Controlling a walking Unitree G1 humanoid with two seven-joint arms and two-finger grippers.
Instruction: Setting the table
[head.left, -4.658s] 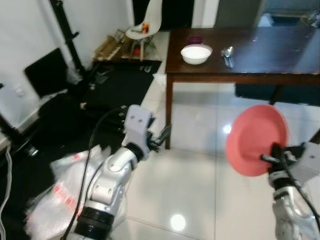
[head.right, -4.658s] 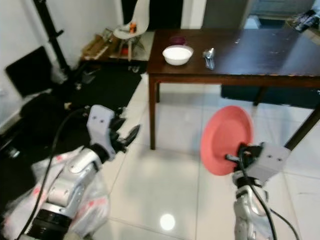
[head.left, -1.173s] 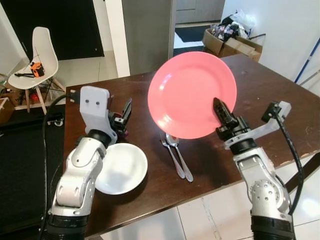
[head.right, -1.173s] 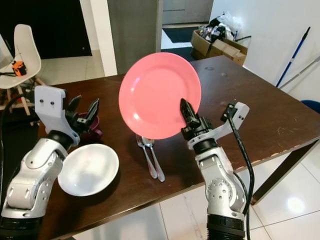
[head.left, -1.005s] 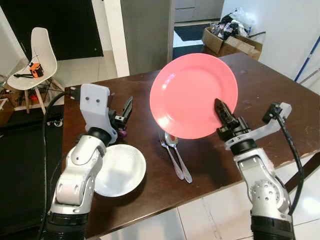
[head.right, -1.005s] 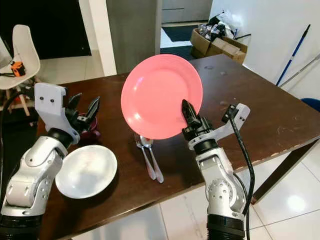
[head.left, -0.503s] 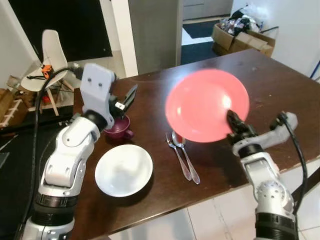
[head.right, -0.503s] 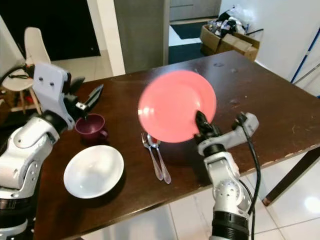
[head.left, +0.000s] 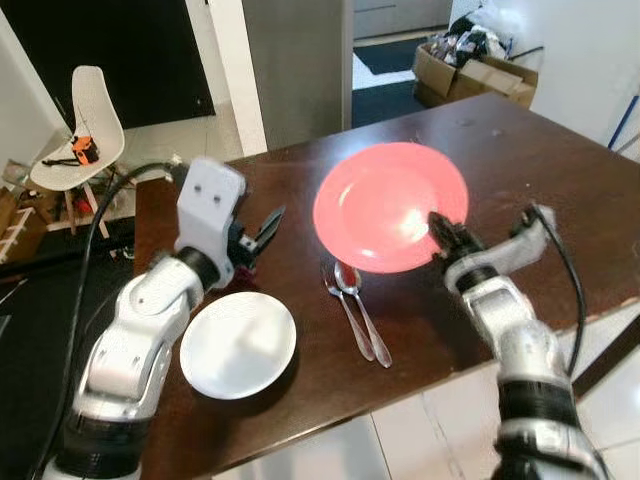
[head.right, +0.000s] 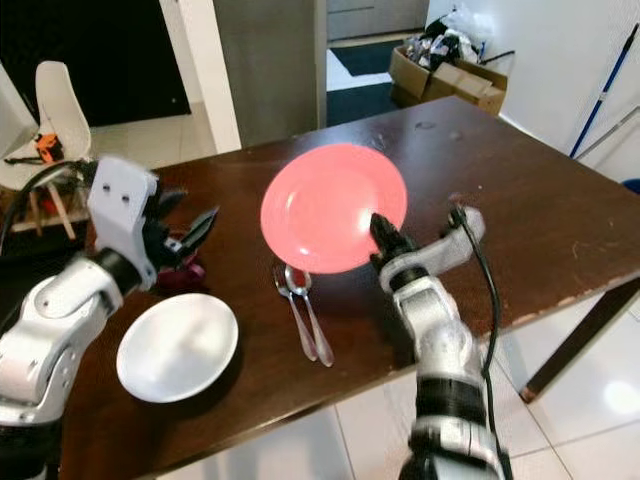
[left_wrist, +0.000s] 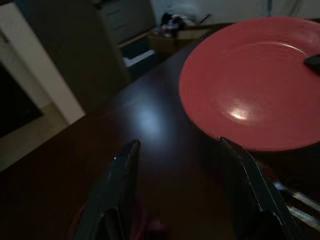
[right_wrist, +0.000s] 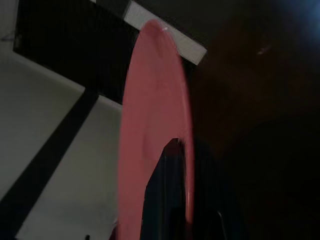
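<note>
Setting a place: the plate is being carried in over the dark brown wooden table (head.left: 560, 190), not yet laid down.

- Left gripper (head.left: 262, 228): black fingers spread, holding nothing, hovering above the small maroon cup (head.right: 186, 272) at the table's left side.
- Shallow round white bowl (head.left: 238, 344): glossy, ceramic-looking, resting near the table's near-left edge, apart from the cup.
- Metal fork (head.left: 347, 314) and metal spoon (head.left: 362, 316): thin, shiny, lying side by side, handles pointing to the near edge, right of the bowl.
- Round pink plate (head.left: 390, 206): smooth, glossy, with a raised rim, looks like plastic or glazed ware. Held tilted above the table, just beyond the cutlery, its near-right rim pinched by the right gripper (head.left: 440, 227).

Judgement: the next move calls for levelling the plate and lowering it flat onto bare wood, probably just beyond the cutlery, then letting go of the rim. A thin-rim pinch on a slick surface could slip.
</note>
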